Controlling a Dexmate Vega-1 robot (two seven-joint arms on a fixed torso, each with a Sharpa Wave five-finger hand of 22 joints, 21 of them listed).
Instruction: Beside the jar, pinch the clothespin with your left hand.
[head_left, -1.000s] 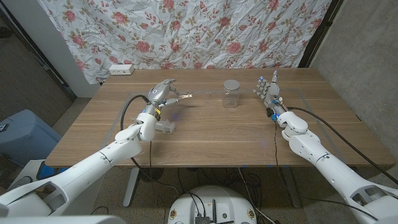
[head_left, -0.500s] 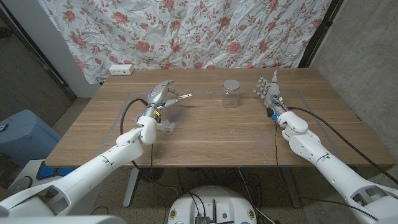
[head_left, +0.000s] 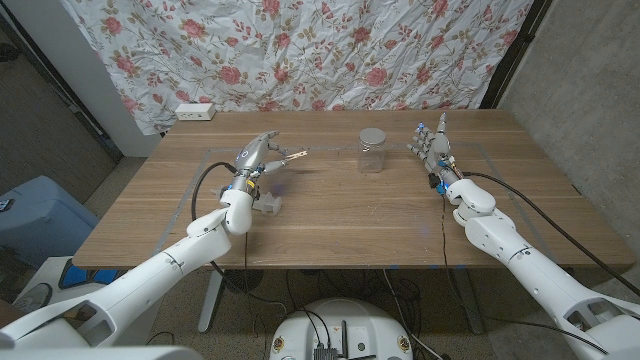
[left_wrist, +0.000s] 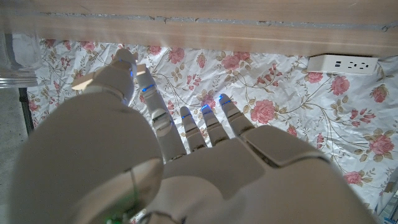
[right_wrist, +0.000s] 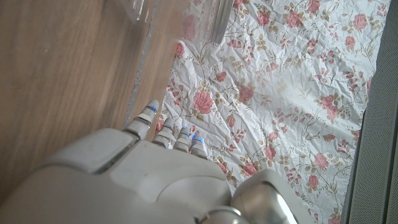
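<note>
The robot's left hand (head_left: 257, 155) pinches the clothespin (head_left: 295, 155) above the table (head_left: 340, 215), pointing it toward the jar (head_left: 372, 150), while the right hand (head_left: 432, 143) waits beyond, fingers level and empty.

Floral cloth (head_left: 300, 50), white power strip (head_left: 194, 111)

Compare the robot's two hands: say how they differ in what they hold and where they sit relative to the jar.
The left hand pinches the clothespin, which sticks out toward the jar; the right hand holds nothing. The left hand sits on the jar's left with a wide gap; the right hand stands on the jar's right, nearer, fingers pointing toward the cloth. Both are silver-grey hands over the wooden table.
</note>
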